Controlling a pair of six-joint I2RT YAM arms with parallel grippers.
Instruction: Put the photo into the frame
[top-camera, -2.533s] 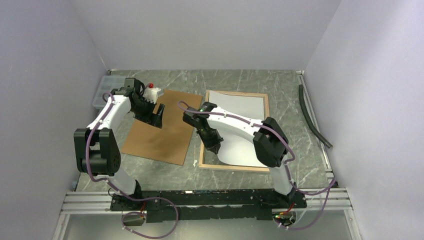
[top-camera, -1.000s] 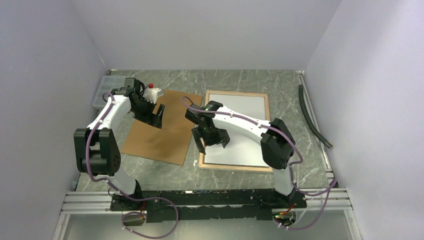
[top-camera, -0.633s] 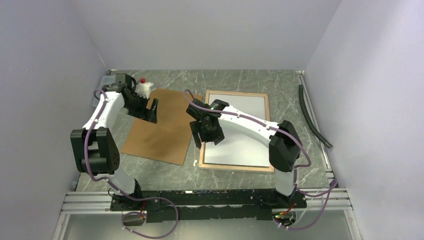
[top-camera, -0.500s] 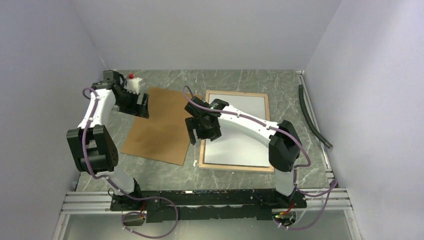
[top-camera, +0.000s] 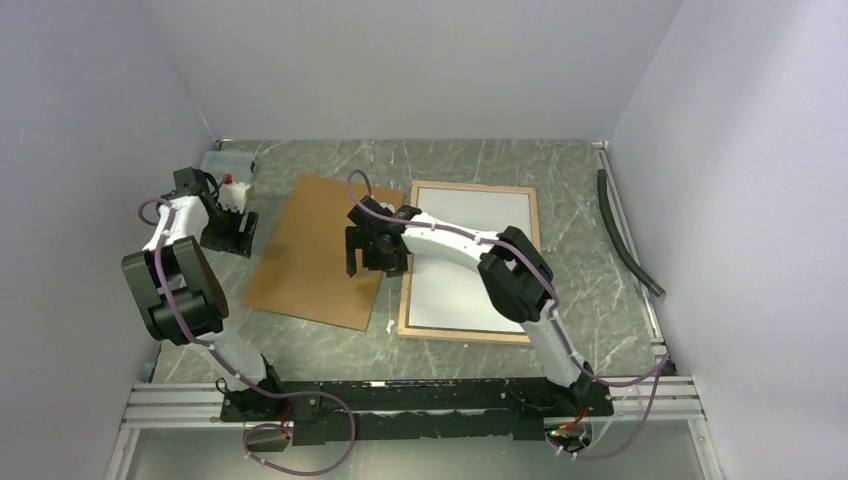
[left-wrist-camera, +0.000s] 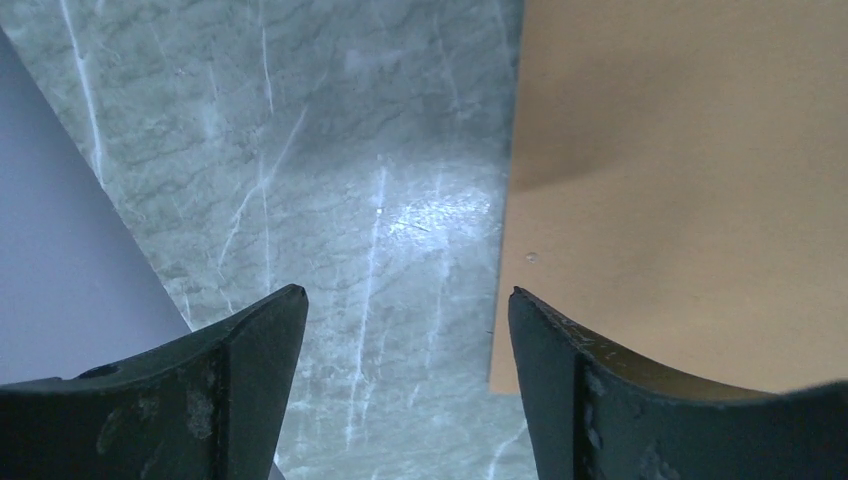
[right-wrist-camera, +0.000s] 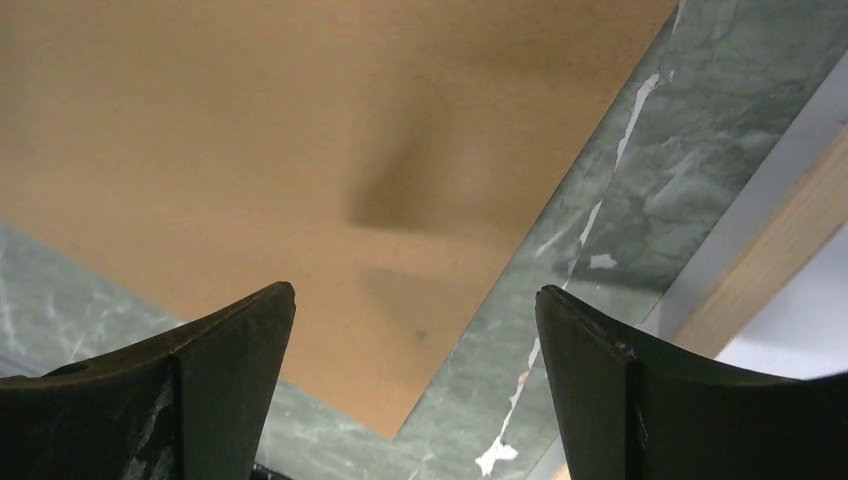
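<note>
Frame (top-camera: 470, 334) lies flat on counter (top-camera: 450, 160), right of centre, light-wood rim up. Photo (top-camera: 480, 210) sits inside frame, flat, only a plain white side showing; it fills nearly the whole opening. Nothing else in frame that I can see.

Brown panel (top-camera: 315, 255) lies flat on counter just left of frame, with a narrow strip of counter between them.

Right tool (top-camera: 367, 262) hovers over panel's right edge, near frame's left rim. Its jaws are wide with nothing between them. Right wrist view: tool (right-wrist-camera: 415, 288) above panel (right-wrist-camera: 300, 150), frame rim (right-wrist-camera: 760, 260) at the right.

Left tool (top-camera: 232, 245) is over bare counter just left of panel, jaws wide and holding nothing. Left wrist view: tool (left-wrist-camera: 405, 292), panel edge (left-wrist-camera: 680, 180) under the right finger.

Clear plastic box (top-camera: 212, 162) at back-left corner, partly behind left arm; contents cannot tell.

Black hose (top-camera: 625, 235) lies along right side of counter.
</note>
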